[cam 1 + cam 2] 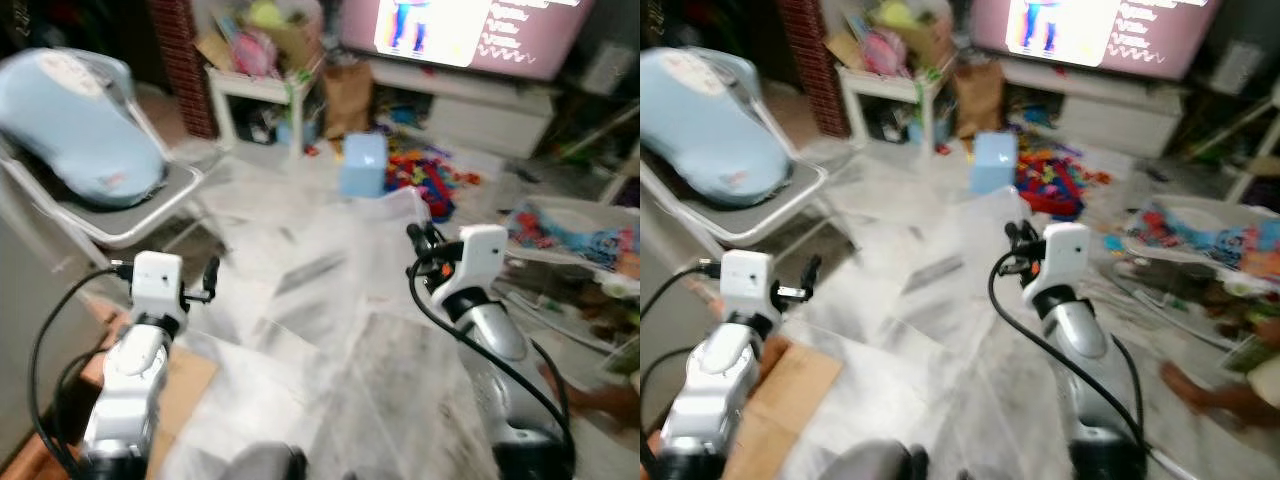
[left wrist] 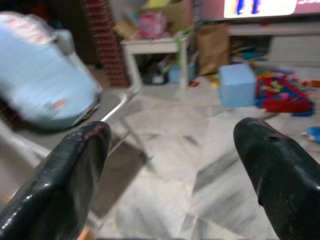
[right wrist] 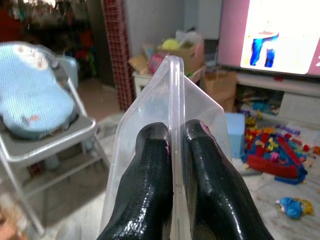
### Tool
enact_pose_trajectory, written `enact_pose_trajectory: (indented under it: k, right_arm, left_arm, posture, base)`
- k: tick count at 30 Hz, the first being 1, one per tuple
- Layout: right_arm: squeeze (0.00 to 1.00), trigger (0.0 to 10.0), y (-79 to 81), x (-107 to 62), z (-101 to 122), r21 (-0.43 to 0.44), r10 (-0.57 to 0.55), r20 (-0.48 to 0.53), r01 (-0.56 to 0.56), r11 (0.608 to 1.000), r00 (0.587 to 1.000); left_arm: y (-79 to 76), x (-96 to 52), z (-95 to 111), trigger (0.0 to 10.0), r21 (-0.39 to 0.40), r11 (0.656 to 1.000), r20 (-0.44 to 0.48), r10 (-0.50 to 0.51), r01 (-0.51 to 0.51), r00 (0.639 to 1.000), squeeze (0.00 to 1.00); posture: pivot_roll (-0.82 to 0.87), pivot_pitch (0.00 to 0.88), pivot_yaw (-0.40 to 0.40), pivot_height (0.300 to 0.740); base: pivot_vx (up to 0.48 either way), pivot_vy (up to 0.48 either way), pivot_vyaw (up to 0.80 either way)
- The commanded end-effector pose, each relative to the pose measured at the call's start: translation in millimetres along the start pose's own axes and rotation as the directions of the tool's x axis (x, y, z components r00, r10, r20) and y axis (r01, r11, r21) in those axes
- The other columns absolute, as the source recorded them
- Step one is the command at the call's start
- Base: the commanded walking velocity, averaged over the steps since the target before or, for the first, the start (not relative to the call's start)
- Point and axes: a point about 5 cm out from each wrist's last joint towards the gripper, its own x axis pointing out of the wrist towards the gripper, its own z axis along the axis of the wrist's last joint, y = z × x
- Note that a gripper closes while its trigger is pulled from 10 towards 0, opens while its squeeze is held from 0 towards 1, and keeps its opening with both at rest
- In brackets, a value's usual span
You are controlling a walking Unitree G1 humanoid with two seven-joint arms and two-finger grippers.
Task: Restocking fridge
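Now your right gripper (image 3: pixel 172 145): jaws clenched on clear plastic container (image 3: pixel 170 100), held out front, edge-up, likely carrying toward fridge. Left gripper (image 2: pixel 170 150): jaws released, empty, free for door. Watch toys (image 1: pixel 425 175) on floor (image 1: pixel 330 300).

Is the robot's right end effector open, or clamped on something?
Clamped. In the right wrist view the right end effector has both black fingers pressed together on a clear plastic container, whose edge rises between them.

Blue cushion (image 1: pixel 80 125) on folding chair (image 1: pixel 150 205)
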Motion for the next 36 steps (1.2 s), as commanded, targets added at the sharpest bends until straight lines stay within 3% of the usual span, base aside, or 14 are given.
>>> enact_pose_trajectory:
  k: [1, 36]
  right_arm:
    - [0.00, 10.0, -0.2, 1.0, 3, 0.003, 0.002, 0.021, -0.002, 1.000, 1.000]
    - [0.00, 10.0, 6.6, 4.9, 1, 0.003, 0.047, 0.020, -0.047, 0.999, 0.999]
  left_arm:
    - [5.1, -1.2, -5, 10.0, 0.009, 1.000, -0.023, 0.021, -0.021, 1.000, 0.00]
    - [0.4, 9.2, 0, 10.0, 0.010, 1.000, 0.004, 0.028, -0.028, 1.000, 0.00]
  posture:
    - [0.09, 0.000, -0.031, 0.740]
    - [0.09, 0.000, -0.034, 0.740]
  base:
    - [0.000, 0.480, 0.80]
    - [0.000, 0.478, 0.76]
